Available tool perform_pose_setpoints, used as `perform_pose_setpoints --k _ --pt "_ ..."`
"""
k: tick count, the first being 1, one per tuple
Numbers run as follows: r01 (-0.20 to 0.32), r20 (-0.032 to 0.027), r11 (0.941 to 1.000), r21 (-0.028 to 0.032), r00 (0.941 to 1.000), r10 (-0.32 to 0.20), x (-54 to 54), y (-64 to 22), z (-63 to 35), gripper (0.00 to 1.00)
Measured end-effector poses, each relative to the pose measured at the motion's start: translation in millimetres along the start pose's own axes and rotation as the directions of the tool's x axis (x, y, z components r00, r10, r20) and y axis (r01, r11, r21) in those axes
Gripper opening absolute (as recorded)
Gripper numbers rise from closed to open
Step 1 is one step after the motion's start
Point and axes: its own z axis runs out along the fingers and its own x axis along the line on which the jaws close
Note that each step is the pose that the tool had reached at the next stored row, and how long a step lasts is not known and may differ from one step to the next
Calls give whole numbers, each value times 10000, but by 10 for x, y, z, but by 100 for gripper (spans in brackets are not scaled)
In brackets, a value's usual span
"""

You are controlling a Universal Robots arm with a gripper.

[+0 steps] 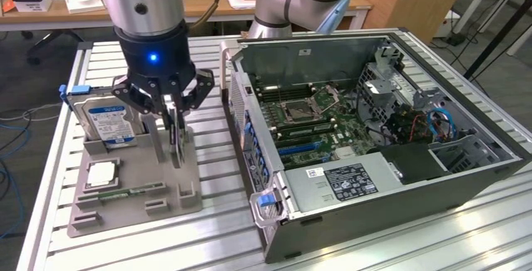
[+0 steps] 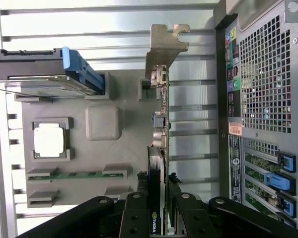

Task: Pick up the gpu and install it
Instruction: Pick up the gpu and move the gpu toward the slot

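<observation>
One arm in play. Gripper (image 1: 172, 121) (image 2: 158, 177) sits low over the grey tray (image 1: 133, 205) (image 2: 129, 99), jaws clamped on the gpu (image 1: 175, 146) (image 2: 161, 119) from both faces, at its top edge. The gpu hangs on edge, upright, clear above its tray slot. In the wrist view the silver bracket (image 2: 164, 44) is at the end of the card away from the fingers (image 2: 140, 178).

Also on the tray: drive (image 1: 108, 118) (image 2: 35, 74) standing on edge with a blue tab, cpu (image 1: 99, 172) (image 2: 48, 140) flat in its pocket, ram stick (image 1: 133, 191) (image 2: 77, 174) lying in its slot.

Case (image 1: 399, 177) (image 2: 263, 74) lies on its side on the table (image 1: 216, 233), just beside the tray on the exterior view's right, side panel off, board (image 1: 308, 115) exposed.
</observation>
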Motion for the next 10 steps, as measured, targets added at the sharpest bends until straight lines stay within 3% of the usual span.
perform_pose_setpoints --k 10 --pt "0 1 10000 2 10000 0 -1 2 -65 26"
